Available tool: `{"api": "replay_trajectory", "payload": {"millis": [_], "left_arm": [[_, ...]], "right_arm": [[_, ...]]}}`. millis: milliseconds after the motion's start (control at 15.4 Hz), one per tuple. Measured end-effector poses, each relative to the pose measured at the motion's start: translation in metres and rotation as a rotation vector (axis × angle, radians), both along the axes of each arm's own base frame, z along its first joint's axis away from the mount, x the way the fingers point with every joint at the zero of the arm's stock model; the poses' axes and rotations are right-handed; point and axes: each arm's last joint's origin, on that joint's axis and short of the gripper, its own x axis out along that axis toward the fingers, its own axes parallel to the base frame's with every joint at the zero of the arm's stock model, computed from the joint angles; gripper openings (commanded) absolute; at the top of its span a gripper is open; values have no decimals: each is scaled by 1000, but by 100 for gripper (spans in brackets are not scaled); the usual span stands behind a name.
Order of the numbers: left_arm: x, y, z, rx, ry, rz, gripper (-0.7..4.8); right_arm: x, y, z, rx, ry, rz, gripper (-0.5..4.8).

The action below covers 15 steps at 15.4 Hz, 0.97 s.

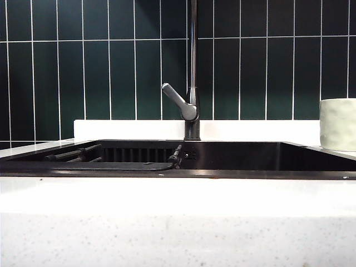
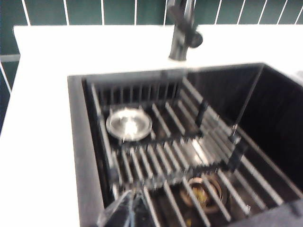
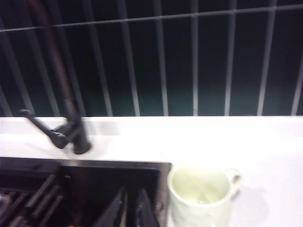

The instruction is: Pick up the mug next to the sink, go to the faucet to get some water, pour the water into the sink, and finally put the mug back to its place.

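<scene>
We find the mug [image 3: 202,196] upright on the white surface [image 3: 265,142], just beside the sink's [image 1: 233,156] right rim. The faucet [image 1: 192,72] rises behind the basin. Our right gripper [image 3: 130,208] hangs over the sink near the mug, slightly parted, empty. Our left gripper [image 2: 130,210], closed and empty, hangs above the drying rack [image 2: 165,151].

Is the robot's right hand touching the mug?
Apart. The right wrist view shows the right gripper over the sink, with a gap to the mug.
</scene>
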Motion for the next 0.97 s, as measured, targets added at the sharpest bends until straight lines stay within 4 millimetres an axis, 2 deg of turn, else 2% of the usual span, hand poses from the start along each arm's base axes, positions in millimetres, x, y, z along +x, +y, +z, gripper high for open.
{"api": "replay_trajectory", "payload": {"millis": [65, 195, 455, 714, 844, 909, 974], "left_arm": [[1, 0, -3, 1, 5, 0, -6], [3, -1, -11, -5, -12, 0, -6], [7, -1, -29, 4, -5, 47, -6], [9, -1, -45, 4, -10, 70, -6], [9, -1, -58, -35, 27, 78, -6], [9, 0, -62, -54, 59, 90, -6], [9, 0, -62, -62, 57, 108, -6]], "right_arm": [[-4, 1, -2, 0, -13, 12, 39], [-10, 2, -29, -8, 15, 40, 40], [-5, 3, -78, -26, 125, 11, 40], [0, 2, -113, -46, 226, -34, 40], [0, 0, -113, -49, 228, -114, 38], [-1, -1, -112, -50, 225, -145, 5], [-1, -2, -112, -52, 226, -162, -1]]}}
